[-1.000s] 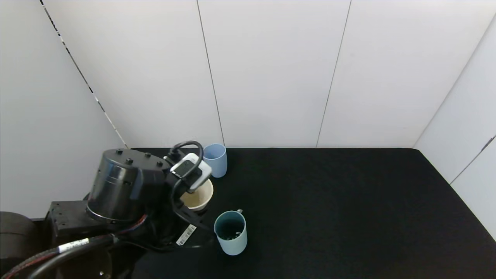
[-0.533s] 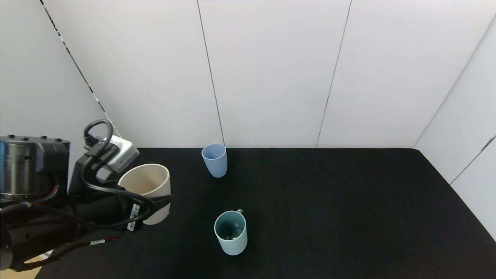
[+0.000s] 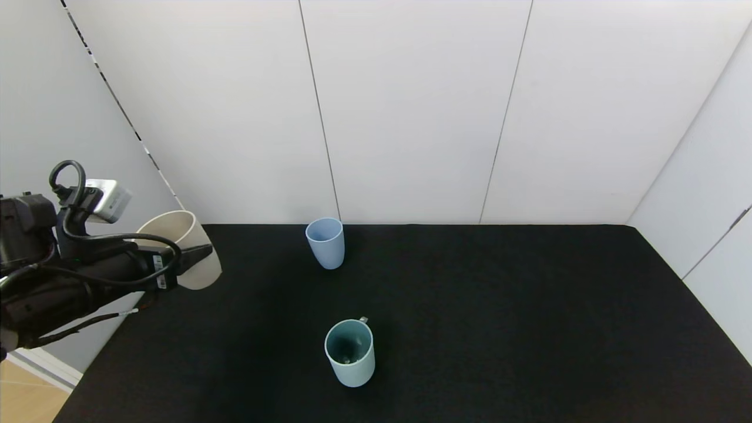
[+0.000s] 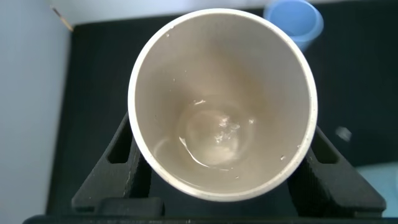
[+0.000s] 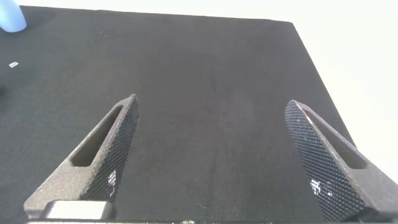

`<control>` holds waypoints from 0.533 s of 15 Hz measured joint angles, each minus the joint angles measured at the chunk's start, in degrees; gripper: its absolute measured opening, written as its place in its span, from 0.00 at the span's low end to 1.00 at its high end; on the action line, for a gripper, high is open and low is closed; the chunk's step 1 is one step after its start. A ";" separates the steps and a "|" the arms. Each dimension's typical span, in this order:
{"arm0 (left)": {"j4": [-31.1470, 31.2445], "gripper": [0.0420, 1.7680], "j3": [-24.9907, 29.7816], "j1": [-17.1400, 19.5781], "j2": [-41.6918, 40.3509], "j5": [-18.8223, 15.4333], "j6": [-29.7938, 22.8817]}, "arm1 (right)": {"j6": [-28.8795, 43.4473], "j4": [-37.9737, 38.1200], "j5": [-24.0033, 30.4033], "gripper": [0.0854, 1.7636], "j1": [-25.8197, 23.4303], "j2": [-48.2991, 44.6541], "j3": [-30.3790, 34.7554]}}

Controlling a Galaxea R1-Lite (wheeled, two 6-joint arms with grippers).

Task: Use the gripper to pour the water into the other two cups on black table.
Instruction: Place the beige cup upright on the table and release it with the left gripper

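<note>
My left claw (image 3: 197, 258) is clamped on the beige cup (image 3: 179, 249), raised off the black desk (image 3: 499, 329); a little water (image 4: 214, 134) lies inside. The tumbler (image 3: 325, 242) stands beyond, the mug (image 3: 350, 352) nearer, its contents unclear. My right claw (image 5: 230, 162) hangs spread. White panels (image 3: 411, 111) surround.

White wall panels (image 3: 411, 111) behind.

the right gripper (image 5: 217, 155) hangs over the black table (image 5: 205, 68) with its two dark textured fingers (image 5: 102, 155) spread wide, nothing between them. far beyond the jaws, a sliver of a pale blue tumbler (image 5: 11, 17) shows at the table's edge.
</note>
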 joint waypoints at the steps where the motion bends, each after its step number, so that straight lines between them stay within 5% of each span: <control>1: -3.33 0.68 -0.38 1.87 3.00 -1.05 0.02 | -0.01 -0.02 0.00 0.97 0.00 0.00 0.00; 5: -12.76 0.68 -2.06 6.11 14.97 -2.65 0.15 | -0.01 -0.02 -0.02 0.97 0.00 0.00 0.00; 8: -13.25 0.68 -3.79 6.64 19.63 -2.73 -0.07 | -0.01 -0.02 -0.02 0.97 0.00 0.00 0.00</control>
